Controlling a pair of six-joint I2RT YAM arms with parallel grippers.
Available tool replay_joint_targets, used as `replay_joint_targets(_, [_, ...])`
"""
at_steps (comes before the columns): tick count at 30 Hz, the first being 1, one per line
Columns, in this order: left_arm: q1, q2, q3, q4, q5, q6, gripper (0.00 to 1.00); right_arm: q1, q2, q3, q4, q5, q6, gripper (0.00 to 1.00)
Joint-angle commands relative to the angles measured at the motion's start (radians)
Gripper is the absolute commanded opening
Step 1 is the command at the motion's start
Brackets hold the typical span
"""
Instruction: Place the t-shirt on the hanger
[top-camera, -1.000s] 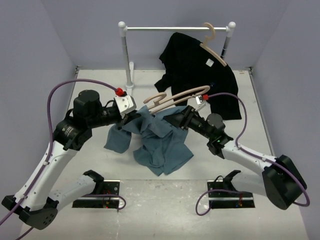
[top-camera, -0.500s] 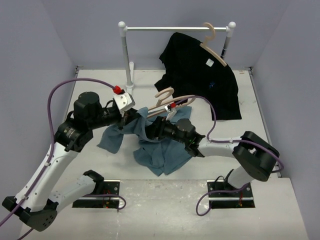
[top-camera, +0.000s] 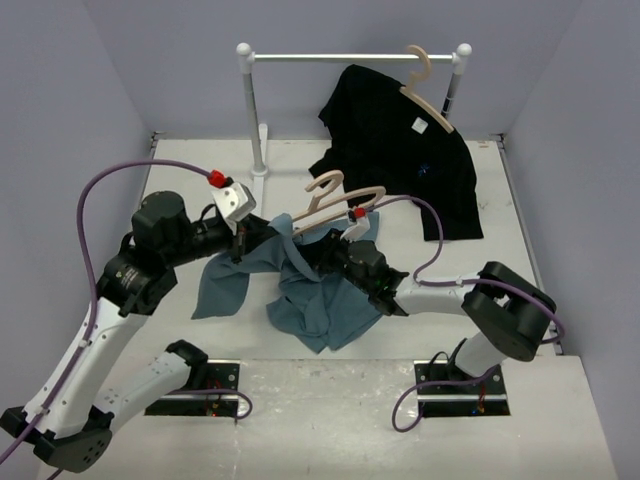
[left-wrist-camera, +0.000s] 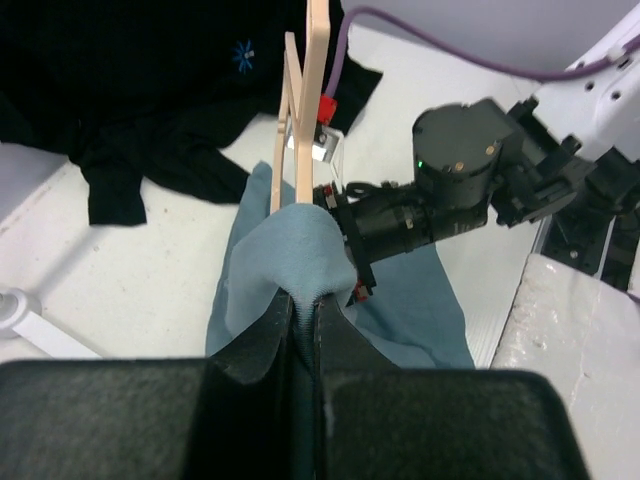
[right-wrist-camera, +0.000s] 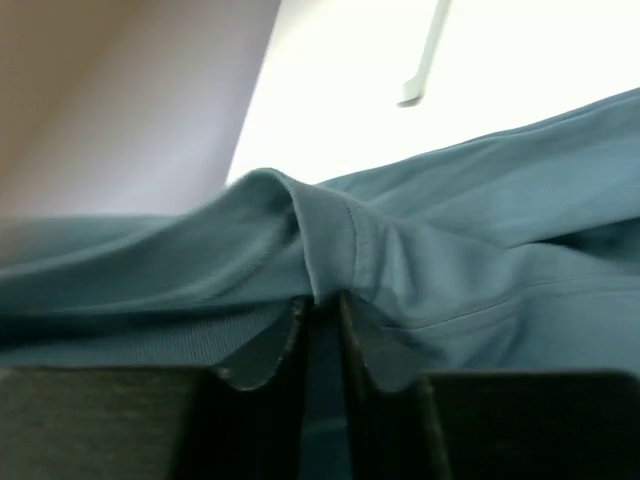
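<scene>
The slate-blue t-shirt (top-camera: 318, 300) lies crumpled on the table between the arms. My left gripper (top-camera: 244, 243) is shut on a bunched edge of it; in the left wrist view the jaws (left-wrist-camera: 307, 305) pinch a ridge of the t-shirt (left-wrist-camera: 285, 250). My right gripper (top-camera: 312, 252) reaches in from the right. In the right wrist view, the right gripper (right-wrist-camera: 322, 302) is shut on a seamed fold of the t-shirt (right-wrist-camera: 460, 240). The pale wooden hanger (top-camera: 335, 198) tilts up out of the cloth. One end of the hanger (left-wrist-camera: 306, 120) is tucked under the raised fabric.
A black shirt (top-camera: 400, 150) hangs on its own wooden hanger (top-camera: 425, 85) from the white rail (top-camera: 350, 57) at the back. The rail's left post (top-camera: 250, 110) stands just behind the work area. Purple cables loop over both arms. Walls close in on both sides.
My right gripper pushed left into the t-shirt and closed on a fold. The hanger swung from lying across to tilting up and shifted left. The left arm drew back slightly left.
</scene>
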Motion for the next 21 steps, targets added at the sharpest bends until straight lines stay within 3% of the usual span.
replay_joint_targets(1, [0.002, -0.067, 0.021, 0.177, 0.012, -0.075, 0.0, 0.002, -0.033, -0.033, -0.052, 0.192, -0.028, 0.11])
replay_joint_targets(4, [0.002, -0.065, 0.024, 0.143, -0.039, -0.072, 0.0, 0.002, -0.094, -0.052, -0.054, 0.223, -0.074, 0.09])
replay_joint_targets(6, [0.001, -0.06, 0.018, 0.122, -0.066, -0.062, 0.0, -0.004, -0.146, -0.072, -0.057, 0.26, -0.1, 0.0])
replay_joint_targets(20, [0.001, -0.095, -0.016, 0.133, -0.074, -0.064, 0.0, -0.109, -0.284, -0.125, -0.088, 0.175, -0.164, 0.0])
replay_joint_targets(21, [0.001, -0.097, -0.02, 0.135, -0.067, -0.065, 0.0, -0.122, -0.286, -0.126, -0.088, 0.148, -0.162, 0.04])
